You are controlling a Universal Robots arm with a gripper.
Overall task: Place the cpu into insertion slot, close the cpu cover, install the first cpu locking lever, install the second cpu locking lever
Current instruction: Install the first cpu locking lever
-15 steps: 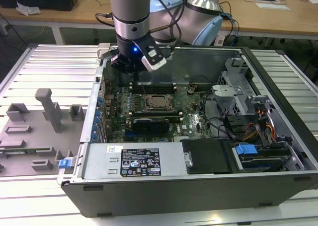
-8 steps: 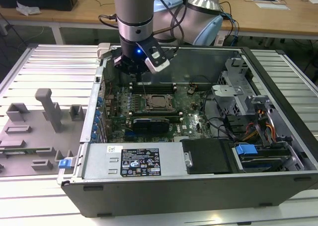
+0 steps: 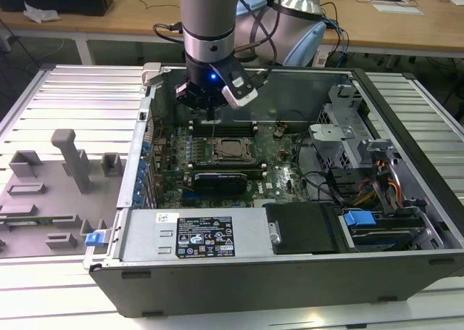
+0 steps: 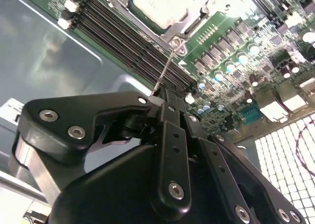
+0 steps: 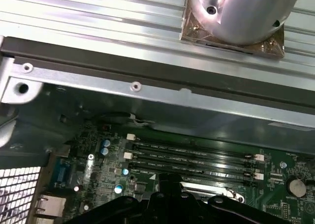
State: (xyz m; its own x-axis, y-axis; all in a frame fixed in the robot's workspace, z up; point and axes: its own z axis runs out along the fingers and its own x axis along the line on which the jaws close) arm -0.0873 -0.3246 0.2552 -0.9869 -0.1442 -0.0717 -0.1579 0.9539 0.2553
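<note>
The arm (image 3: 208, 25) is showing a brushed silver tube with a grey-blue cap at its upper joint and a black band lower down, where a small blue light (image 3: 212, 75) is glowing. Black cables (image 3: 167, 30) are looping off it on the exterior view's left, and a white-and-black camera module (image 3: 240, 91) is sitting on the exterior view's right. The gripper (image 4: 165, 93) is looking matte black, its rounded links and narrow bars carrying silver screws (image 4: 48, 115). In the first wrist view a rounded silver housing (image 5: 241, 12) is bearing two dark screws.
</note>
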